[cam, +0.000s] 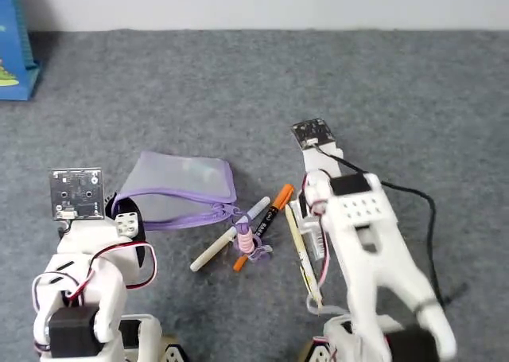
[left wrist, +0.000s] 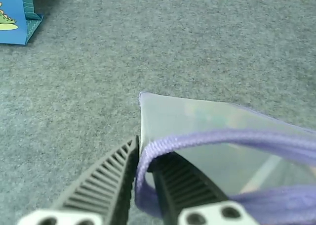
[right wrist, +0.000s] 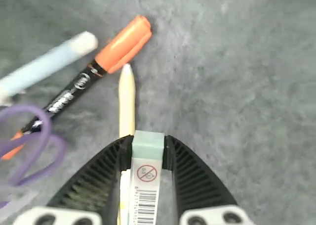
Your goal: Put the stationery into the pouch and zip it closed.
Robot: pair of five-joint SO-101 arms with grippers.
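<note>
On my left gripper [left wrist: 146, 155] the ribbed fingers [left wrist: 116, 170] are pinched together on the purple zip edge at one end of the pouch [left wrist: 197, 121], with that edge running between them. The pouch is held up off the grey mat [cam: 238, 83] at that end, its clear side up. The left arm [cam: 87, 282] sits at the near left of the table, its wrist facing the pouch's end.

The right gripper [right wrist: 147, 140] is clamped on a pale green block [right wrist: 147, 148] with a barcode label. A cream pencil [right wrist: 127, 101] pokes out under the block; I cannot tell whether it is gripped too. Just beside it lie an orange-capped marker [right wrist: 98, 81], a pale blue pen [right wrist: 47, 67] and the purple zip loop [right wrist: 29, 146]. The right arm [cam: 366, 235] stretches forward from the near right edge, bent down over the pencil.
</note>
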